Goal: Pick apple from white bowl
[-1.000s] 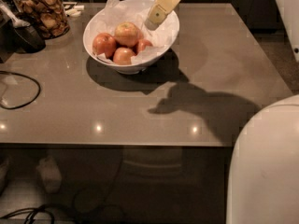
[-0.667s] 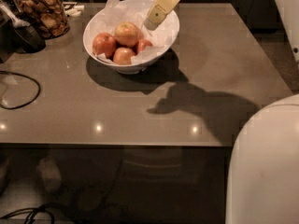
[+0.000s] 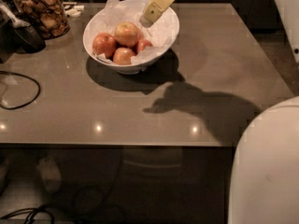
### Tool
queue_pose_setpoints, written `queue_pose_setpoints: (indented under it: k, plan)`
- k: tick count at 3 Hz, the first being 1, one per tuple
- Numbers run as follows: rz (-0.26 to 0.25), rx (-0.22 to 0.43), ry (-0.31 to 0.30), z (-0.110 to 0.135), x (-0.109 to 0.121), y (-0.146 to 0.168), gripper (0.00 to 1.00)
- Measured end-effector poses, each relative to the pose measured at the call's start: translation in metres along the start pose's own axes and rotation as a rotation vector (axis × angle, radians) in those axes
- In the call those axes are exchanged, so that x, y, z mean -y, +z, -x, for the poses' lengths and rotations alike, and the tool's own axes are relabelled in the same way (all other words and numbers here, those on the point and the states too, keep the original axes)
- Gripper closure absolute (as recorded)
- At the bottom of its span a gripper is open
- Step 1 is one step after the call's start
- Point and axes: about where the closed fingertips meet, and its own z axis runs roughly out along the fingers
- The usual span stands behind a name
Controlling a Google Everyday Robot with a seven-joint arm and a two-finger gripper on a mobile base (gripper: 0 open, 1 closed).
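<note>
The white bowl [image 3: 161, 43], lined with crumpled white paper, stands at the back left of the grey table [image 3: 224, 55]. In it lies the apple [image 3: 127, 33], pale yellow-orange and the largest, with smaller redder apples around it at the left [image 3: 103, 45], front [image 3: 123, 56] and right [image 3: 144, 45]. My gripper [image 3: 150, 16] comes down from the top edge and hangs over the bowl's right half, just right of and slightly above the apple, not touching it.
A glass jar of brown snacks [image 3: 43, 12] stands at the back left, with a dark object [image 3: 27, 36] beside it. A black cable [image 3: 18, 90] loops on the table's left. A white rounded robot part [image 3: 268, 171] fills the lower right.
</note>
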Motion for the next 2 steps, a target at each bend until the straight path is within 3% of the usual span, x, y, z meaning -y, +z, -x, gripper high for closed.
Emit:
queue_pose_setpoints:
  k: [2]
  plan:
    - [0.032, 0.023, -0.004, 0.019, -0.0026, 0.0119, 0.0]
